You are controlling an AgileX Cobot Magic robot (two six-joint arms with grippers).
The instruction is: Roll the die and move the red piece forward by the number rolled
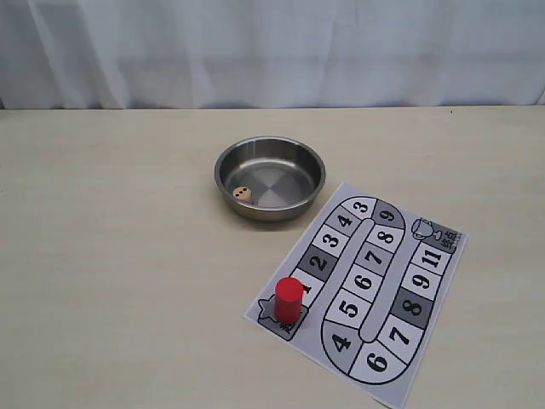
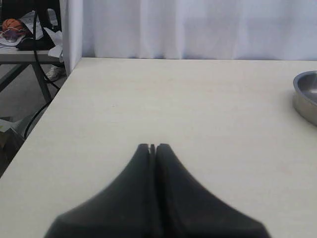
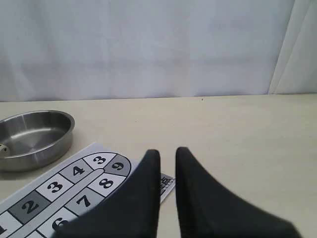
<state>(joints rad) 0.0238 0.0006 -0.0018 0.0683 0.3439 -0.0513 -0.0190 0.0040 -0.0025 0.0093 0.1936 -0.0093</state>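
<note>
The die [image 1: 243,194] lay in the bowl [image 1: 271,213] near its wall. Left gripper [image 2: 152,147] was pressed together, right gripper [image 3: 167,151] slightly parted. In my judgement, picking would require spreading wide, clear of that wall.

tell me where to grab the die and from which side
Pinch the die across two opposite side faces, coming down from above: it lies inside the steel bowl close to its wall, so the rim would likely block a sideways reach.

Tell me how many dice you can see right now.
1. The die lies inside the steel bowl, near its left wall in the exterior view. Nothing seems to hide another.
</note>
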